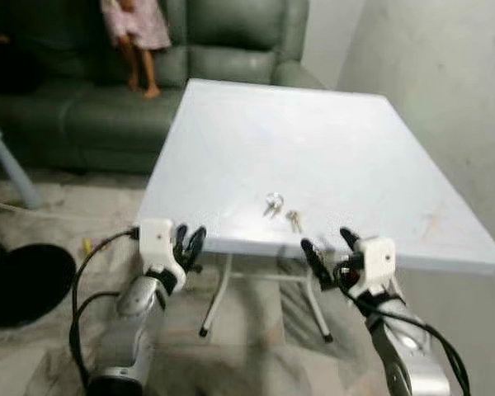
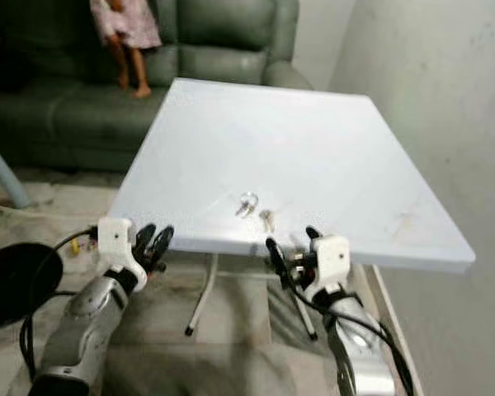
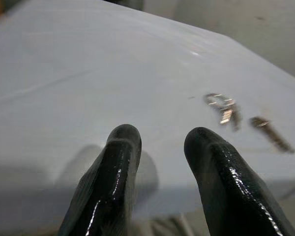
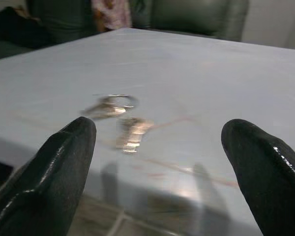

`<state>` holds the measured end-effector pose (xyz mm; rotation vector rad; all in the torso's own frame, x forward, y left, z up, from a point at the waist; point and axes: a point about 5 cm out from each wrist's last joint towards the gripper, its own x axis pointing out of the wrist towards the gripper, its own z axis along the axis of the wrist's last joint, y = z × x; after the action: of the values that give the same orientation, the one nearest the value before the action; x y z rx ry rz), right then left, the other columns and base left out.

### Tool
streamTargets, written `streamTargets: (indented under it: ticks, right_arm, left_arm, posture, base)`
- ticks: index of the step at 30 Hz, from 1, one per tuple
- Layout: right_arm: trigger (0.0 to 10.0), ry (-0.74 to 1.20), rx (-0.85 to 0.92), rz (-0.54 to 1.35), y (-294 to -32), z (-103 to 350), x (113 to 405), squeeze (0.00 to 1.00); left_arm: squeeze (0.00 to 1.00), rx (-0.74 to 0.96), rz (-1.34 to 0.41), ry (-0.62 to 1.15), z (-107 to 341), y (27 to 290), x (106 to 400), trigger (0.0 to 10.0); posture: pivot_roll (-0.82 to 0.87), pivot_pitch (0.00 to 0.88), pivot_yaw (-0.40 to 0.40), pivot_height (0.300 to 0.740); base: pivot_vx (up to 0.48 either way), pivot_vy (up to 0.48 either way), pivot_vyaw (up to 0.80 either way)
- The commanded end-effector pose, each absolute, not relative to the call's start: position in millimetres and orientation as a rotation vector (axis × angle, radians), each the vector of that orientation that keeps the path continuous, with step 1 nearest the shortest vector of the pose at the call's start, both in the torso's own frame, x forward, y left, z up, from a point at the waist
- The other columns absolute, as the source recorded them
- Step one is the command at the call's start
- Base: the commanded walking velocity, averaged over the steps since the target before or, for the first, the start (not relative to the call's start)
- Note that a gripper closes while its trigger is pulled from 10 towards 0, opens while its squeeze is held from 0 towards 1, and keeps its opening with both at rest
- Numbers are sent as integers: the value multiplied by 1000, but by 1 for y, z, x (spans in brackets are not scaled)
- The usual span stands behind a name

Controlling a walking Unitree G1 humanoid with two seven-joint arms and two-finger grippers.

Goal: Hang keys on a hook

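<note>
Lying on table [image 1: 355, 148]: two bunches of keys [image 1: 282, 211] | right tool [image 1: 330, 247] agape

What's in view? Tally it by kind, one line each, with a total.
Bunches of keys: 2
White table: 1
Green sofa: 1
Grippers: 2, left gripper and right gripper
Person on the sofa: 1
Total: 7

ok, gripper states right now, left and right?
Left gripper: open, slightly, holding nothing, at the table edge.
Right gripper: open wide, holding nothing, facing the keys on the table.
</note>
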<state>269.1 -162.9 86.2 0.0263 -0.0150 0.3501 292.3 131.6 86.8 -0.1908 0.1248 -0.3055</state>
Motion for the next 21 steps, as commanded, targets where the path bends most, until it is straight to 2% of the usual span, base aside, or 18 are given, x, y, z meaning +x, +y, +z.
streamTargets:
  ticks: [1,5,14,21]
  right_arm:
    - [10000,-7,3,334,-173,86,269,0]
    - [10000,-6,-6,346,-173,86,270,0]
    - [10000,17,-59,392,-177,84,271,0]
    - [10000,27,-188,471,-179,85,277,0]
  left_arm:
    - [0,-198,-327,113,91,123,293,10000]
    - [0,-185,-307,117,90,124,293,10000]
    - [0,-184,-307,94,91,121,291,10000]
    - [0,-178,-322,84,92,120,289,10000]
  posture:
    - [173,0,-86,736]
    - [174,0,-87,736]
    - [174,0,-89,736]
    - [170,0,-88,736]
  base:
    - [368,296,0]
    - [318,282,0]
    - [0,0,0]
    - [0,0,0]
